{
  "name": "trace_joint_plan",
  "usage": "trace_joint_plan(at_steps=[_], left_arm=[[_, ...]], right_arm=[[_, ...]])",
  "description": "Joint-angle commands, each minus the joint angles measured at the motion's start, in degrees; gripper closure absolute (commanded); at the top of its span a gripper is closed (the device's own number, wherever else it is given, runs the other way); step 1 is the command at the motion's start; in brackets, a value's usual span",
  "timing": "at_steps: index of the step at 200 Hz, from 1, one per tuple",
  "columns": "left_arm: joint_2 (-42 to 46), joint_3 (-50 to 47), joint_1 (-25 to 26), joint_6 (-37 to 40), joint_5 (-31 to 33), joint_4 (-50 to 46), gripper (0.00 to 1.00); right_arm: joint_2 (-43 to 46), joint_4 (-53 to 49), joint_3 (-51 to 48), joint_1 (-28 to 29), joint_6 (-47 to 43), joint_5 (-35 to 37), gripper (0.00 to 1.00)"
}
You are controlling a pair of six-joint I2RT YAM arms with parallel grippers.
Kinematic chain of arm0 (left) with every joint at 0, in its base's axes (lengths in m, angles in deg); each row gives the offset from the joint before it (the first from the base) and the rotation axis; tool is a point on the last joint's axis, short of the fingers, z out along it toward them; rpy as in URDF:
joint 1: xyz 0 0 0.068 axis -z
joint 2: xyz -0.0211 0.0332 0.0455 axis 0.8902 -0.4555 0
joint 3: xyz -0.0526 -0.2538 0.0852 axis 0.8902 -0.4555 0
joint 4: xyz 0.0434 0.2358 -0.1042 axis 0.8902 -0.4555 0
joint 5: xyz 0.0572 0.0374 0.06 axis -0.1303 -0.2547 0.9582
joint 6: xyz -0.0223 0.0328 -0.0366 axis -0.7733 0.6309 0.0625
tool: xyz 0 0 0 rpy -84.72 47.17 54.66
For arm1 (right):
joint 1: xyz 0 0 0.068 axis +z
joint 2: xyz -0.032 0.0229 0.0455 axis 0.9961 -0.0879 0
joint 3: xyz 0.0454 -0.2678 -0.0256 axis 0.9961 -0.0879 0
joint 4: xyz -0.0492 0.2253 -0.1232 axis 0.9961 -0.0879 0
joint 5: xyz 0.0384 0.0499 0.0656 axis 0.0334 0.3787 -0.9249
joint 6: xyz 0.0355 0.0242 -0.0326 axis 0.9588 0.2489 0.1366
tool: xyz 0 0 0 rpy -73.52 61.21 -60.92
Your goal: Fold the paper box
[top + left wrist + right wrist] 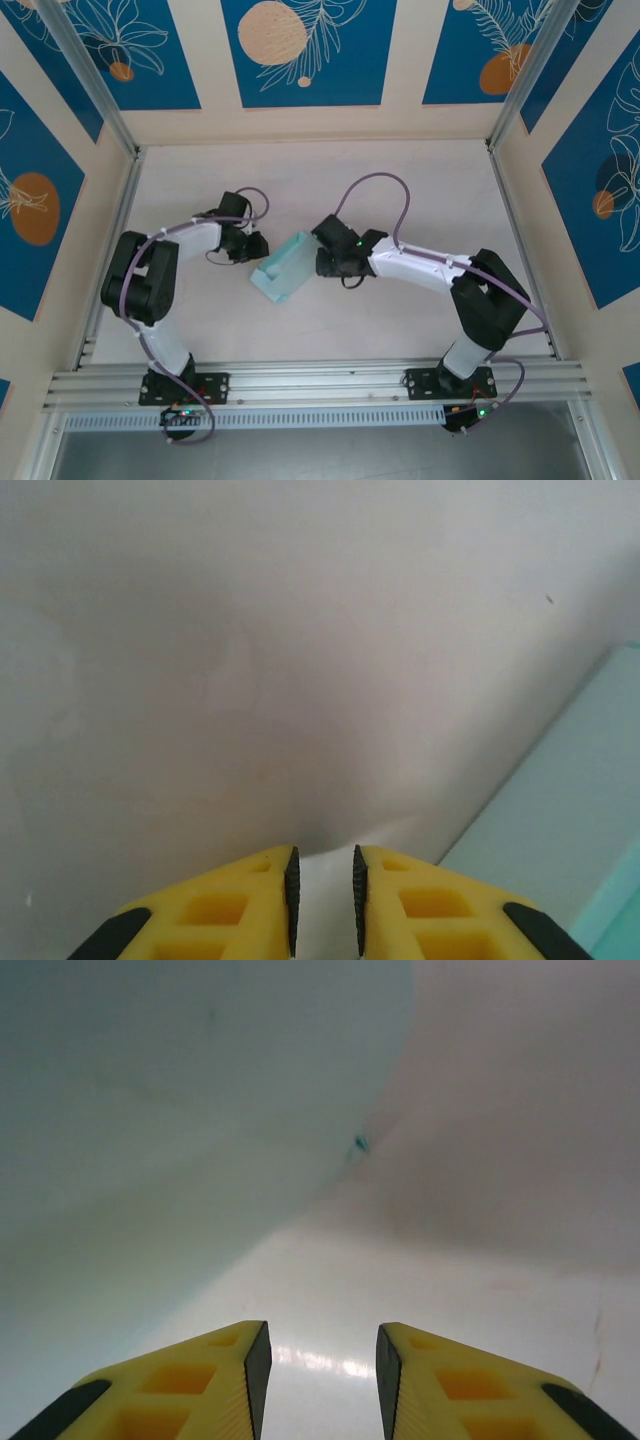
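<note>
The paper box [285,270] is pale mint card and lies partly folded at the table's middle, between the two arms. My left gripper [260,246] is just left of it. In the left wrist view my left gripper [323,880] has its yellow fingers [250,900] a narrow gap apart with bare table between them, and the box [580,810] lies off to the right. My right gripper [320,262] is at the box's right edge. In the right wrist view my right gripper [323,1360] stands open and empty, with a box panel [170,1110] rising close at upper left.
The pale table [400,200] is walled by blue-and-cream panels. An aluminium rail [320,380] runs along the near edge where both arm bases are bolted. Purple cables [370,185] loop above the right arm.
</note>
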Motion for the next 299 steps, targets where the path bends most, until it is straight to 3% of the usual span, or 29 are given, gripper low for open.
trace_joint_plan(at_steps=[1,53,87,118,154,187,200,221,247,274,299], left_arm=[[5.4,-4.9,1.9,-5.9,-1.0,4.2,0.78],[16.4,-14.8,6.6,-15.9,4.4,8.5,0.80],[18.5,-20.1,13.8,-25.0,6.8,15.5,0.79],[19.7,-22.0,17.5,-29.6,6.4,20.4,0.80],[25.6,-20.8,19.5,-28.6,7.0,17.8,0.74],[33.5,-12.5,16.8,-16.4,18.8,1.5,0.57],[32.1,-8.9,13.0,-11.8,19.6,-2.0,0.52],[27.6,-6.0,7.3,-5.4,16.0,0.5,0.50],[18.6,-1.6,4.8,0.7,11.2,4.2,0.53],[9.9,2.6,4.7,3.7,6.3,5.9,0.57],[6.3,2.8,4.7,4.3,2.8,9.5,0.58]], right_arm=[[-2.2,1.7,4.4,-3.0,-5.7,-5.1,0.63],[-4.8,1.2,6.9,-8.0,-8.5,-6.5,0.63],[-5.3,1.0,7.7,-12.4,-10.2,-9.4,0.63],[-2.7,-3.4,9.4,-15.7,-11.9,-7.7,0.63],[5.0,-11.9,6.9,-20.7,-8.7,-2.0,0.62],[19.8,-18.1,-4.1,-21.5,-0.4,1.3,0.59],[26.2,-19.0,-9.3,-20.2,3.7,-0.1,0.56],[36.0,-19.5,-16.5,-15.7,11.0,-2.8,0.54],[44.9,-14.7,-23.8,-4.6,22.0,-4.3,0.45],[46.8,-1.1,-31.1,5.6,31.5,-4.9,0.35],[43.5,16.6,-37.7,9.3,36.2,-7.0,0.25]])
